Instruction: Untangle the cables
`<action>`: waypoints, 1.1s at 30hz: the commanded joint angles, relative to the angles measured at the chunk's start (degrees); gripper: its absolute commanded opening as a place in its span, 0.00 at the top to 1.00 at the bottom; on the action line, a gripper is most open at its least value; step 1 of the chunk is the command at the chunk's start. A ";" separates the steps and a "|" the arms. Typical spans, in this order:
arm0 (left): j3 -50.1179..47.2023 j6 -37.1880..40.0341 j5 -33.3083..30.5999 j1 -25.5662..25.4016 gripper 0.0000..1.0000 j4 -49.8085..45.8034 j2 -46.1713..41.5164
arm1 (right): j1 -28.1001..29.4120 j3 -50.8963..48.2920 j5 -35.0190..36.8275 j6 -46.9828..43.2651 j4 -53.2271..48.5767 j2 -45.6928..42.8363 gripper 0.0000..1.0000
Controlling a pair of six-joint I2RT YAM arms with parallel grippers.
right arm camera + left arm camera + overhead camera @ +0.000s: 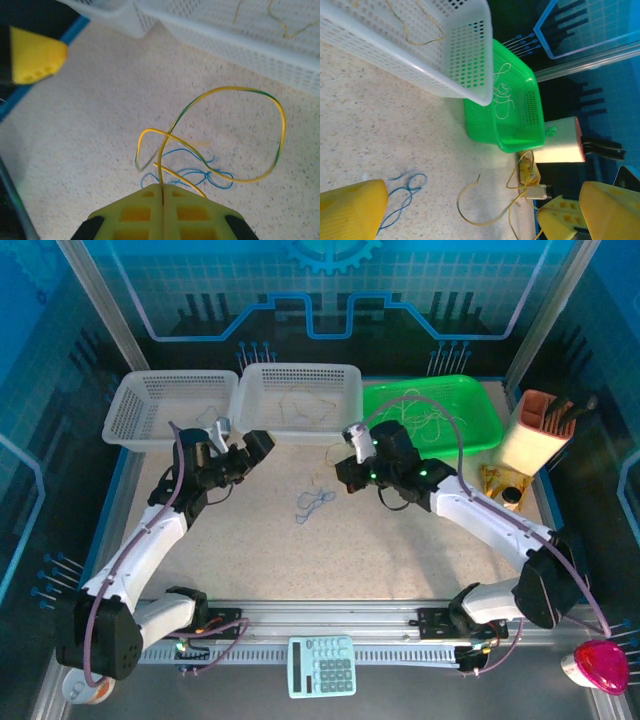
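**Operator:** Where do the cables stand?

**Spotter:** Mid-counter. A yellow cable [235,88], streaked green in places, rises in two loose loops from your right tool [162,192]. Its jaws are pressed flat together on the strand, pinching it near one end. Beneath those loops a blue cable [315,501] lies in a small bunch of curls on the speckled counter [250,530].

**Operator:** Are the two clear of each other?

**Spotter:** You cannot tell yet. In your left wrist view the yellow strand's free end curls low, with bare counter between it and the blue one. In your right wrist view the yellow loops cross over the blue, and it is unclear whether anything is hooked.

**Operator:** And the left side?

**Spotter:** Your left tool [485,200] hangs with its jaws spread as wide as they go, holding nothing. It sits left of the blue cable and further back, near the white basket [300,438].

**Operator:** So which step is this?

**Spotter:** By my reading you are drawing one strand out of the pile, with the grip made and the lift under way. The next move calls for a slow pull up and away while you watch the blue curls. If they drag along, bring your left tool down to pin them. The white basket holds yellowish cords and the green basket [480,400] holds white ones, so the white basket looks the likely home for this strand.
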 commanded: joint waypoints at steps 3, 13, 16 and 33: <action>2.64 -5.77 4.22 -1.15 0.01 5.43 0.81 | -3.53 -1.24 -8.83 3.63 5.41 -3.55 1.00; -1.91 -23.11 1.20 -5.35 0.01 19.85 1.79 | -4.98 -3.30 -13.00 10.54 15.53 -5.75 1.00; -4.19 -29.30 -1.71 -7.99 0.01 26.15 2.51 | -4.95 -4.64 -13.74 14.10 21.09 -5.94 1.00; -8.93 -44.89 -11.96 -15.06 0.28 46.40 8.39 | -4.94 -5.90 -14.36 23.43 34.46 -6.84 1.00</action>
